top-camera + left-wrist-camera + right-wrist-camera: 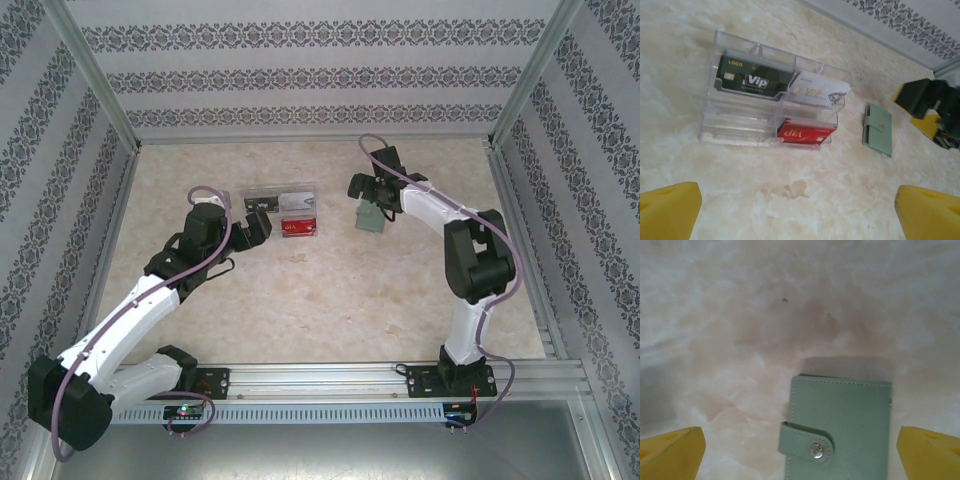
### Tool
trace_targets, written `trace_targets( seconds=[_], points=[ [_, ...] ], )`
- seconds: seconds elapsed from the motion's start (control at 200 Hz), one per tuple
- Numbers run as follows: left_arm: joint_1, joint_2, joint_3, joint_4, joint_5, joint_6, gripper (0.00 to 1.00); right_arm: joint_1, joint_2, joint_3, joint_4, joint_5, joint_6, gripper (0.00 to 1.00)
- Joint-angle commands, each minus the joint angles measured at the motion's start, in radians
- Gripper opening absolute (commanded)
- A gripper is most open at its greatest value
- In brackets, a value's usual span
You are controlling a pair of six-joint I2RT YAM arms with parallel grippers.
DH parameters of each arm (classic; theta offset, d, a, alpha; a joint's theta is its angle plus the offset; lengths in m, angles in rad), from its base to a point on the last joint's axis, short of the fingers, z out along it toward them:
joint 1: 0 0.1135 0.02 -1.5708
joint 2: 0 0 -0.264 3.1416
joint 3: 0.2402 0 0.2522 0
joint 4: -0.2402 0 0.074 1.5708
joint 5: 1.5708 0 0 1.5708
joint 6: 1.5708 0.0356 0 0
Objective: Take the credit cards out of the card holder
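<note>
The card holder [850,405], a grey-green wallet, lies flat on the table with its snap tab fastened [370,219] [877,129]. My right gripper [801,450] hovers over it, open, with a yellow pad [672,452] on each side and not touching it [368,195]. Three stacks of credit cards sit in the pockets of a clear plastic box [740,127]: a black one [755,78], a white one [815,91] and a red one [805,134] [298,227]. My left gripper [797,210] is open and empty over bare table just in front of the box [258,226].
The clear box [280,198] lies near the table's middle, left of the wallet. Aluminium posts and patterned walls enclose the marbled tabletop [330,300]. Bare surface stretches between the box and the arm bases.
</note>
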Motion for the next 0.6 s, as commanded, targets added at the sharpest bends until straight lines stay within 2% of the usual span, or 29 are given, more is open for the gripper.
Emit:
trace_targets(
  seconds=[0.0, 0.33, 0.475, 0.595],
  points=[
    [-0.011, -0.012, -0.025, 0.024, 0.061, -0.001, 1.00, 0.023, 0.043, 0.048, -0.134, 0.067, 0.036, 0.98],
    [-0.011, -0.056, -0.070, 0.022, 0.085, 0.000, 1.00, 0.049, 0.145, 0.102, -0.172, 0.075, 0.056, 0.98],
    [-0.012, -0.080, -0.085, 0.020, 0.088, 0.004, 1.00, 0.053, 0.177, 0.133, -0.191, 0.073, 0.036, 0.85],
    [-0.012, -0.087, -0.085, 0.009, 0.090, 0.009, 1.00, 0.053, 0.196, 0.144, -0.206, 0.083, 0.024, 0.80]
  ],
)
